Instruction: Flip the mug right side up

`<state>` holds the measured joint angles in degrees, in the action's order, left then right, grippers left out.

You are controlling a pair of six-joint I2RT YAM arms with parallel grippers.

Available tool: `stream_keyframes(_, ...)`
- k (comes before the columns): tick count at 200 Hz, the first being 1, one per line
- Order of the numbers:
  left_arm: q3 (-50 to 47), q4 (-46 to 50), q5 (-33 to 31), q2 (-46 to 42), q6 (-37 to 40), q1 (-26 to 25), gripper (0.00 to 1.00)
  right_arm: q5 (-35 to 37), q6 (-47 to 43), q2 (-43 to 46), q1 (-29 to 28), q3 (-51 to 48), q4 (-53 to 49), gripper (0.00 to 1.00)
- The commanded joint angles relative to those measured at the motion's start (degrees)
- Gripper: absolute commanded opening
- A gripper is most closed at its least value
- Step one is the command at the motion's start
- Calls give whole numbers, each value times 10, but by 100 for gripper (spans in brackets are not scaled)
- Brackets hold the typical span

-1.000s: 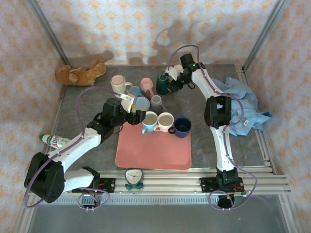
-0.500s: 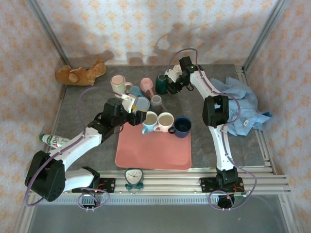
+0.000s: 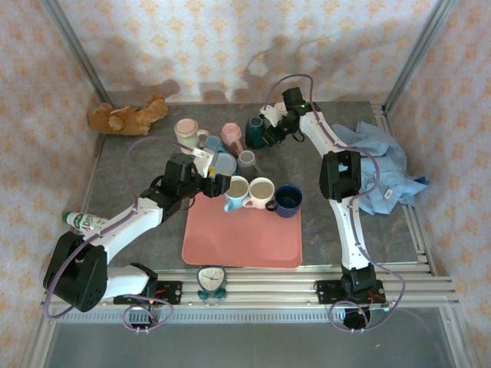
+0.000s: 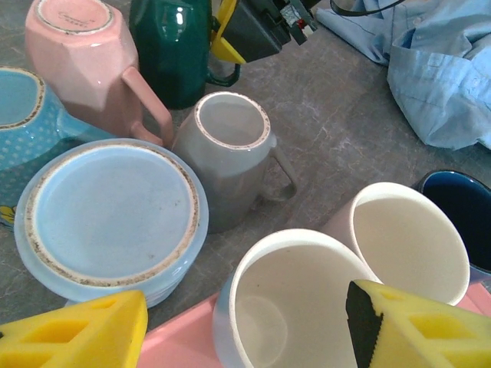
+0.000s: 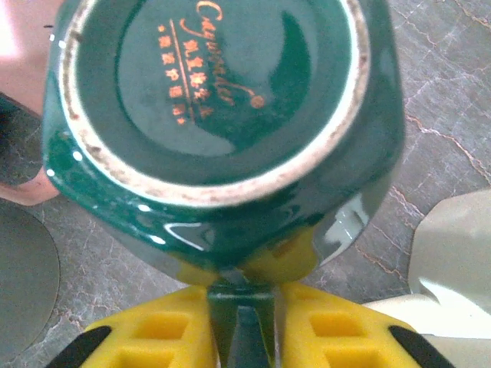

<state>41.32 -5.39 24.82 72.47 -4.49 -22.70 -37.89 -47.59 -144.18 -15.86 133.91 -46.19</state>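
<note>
The right hand (image 5: 242, 303) is clamped narrow on the handle of the green mug (image 5: 215, 100), with 1 yellow finger (image 5: 153, 333) on each side of it; the mug stands upside down on the grey surface (image 5: 453, 115), its base with gold lettering facing the wrist camera; seen from above, this hand (image 3: 272, 130) meets the mug (image 3: 255, 132) from the right, at the back of the cluster of cups. Just left of the green mug is a pink mug (image 3: 232, 136), also base up; in front of them is a grey mug (image 4: 230, 153), probably base up too, though the ring on top is hard to read; beside it lies an upturned blue bowl (image 4: 111, 215).

The left hand (image 4: 245, 337) is spread wide and holds nothing; its 2 fingers hang over a pale mug (image 4: 284, 307) standing upright at the back edge of the pink tray (image 3: 242, 238); to its right a cream mug (image 4: 406, 245) and a navy mug (image 4: 460, 203) continue the row, close together. A shirt (image 3: 387, 172) lies at the right of the surface; a teddy (image 3: 126, 116) is at the back left; a bottle (image 3: 83, 222) is at the left edge.
</note>
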Motion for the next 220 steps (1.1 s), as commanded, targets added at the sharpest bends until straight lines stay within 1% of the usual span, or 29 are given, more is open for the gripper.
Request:
stream_keyframes(1,17,-14,15,7,-1,7,70,12,-1,-14,-7,14,7,24)
stream_keyframes(32,22,-16,26,15,-7,10,69,29,-7,-5,-12,5,7,14)
stream_keyframes(55,19,-14,22,4,-6,11,68,26,-8,12,-15,-13,17,0)
stream_keyframes(76,15,-17,17,-9,-9,12,68,11,5,39,-16,-36,35,0)
stream_keyframes(124,5,-37,20,-21,-28,13,68,-19,60,131,-16,-128,114,0)
stream_keyframes(162,-2,-58,19,-33,-60,14,68,-19,87,214,-16,-181,142,0)
stream_keyframes(193,0,-85,16,-44,-120,13,68,-13,114,290,-16,-226,159,0)
stream_keyframes(220,5,-106,-8,-59,-201,13,69,-24,156,365,-16,-285,201,0)
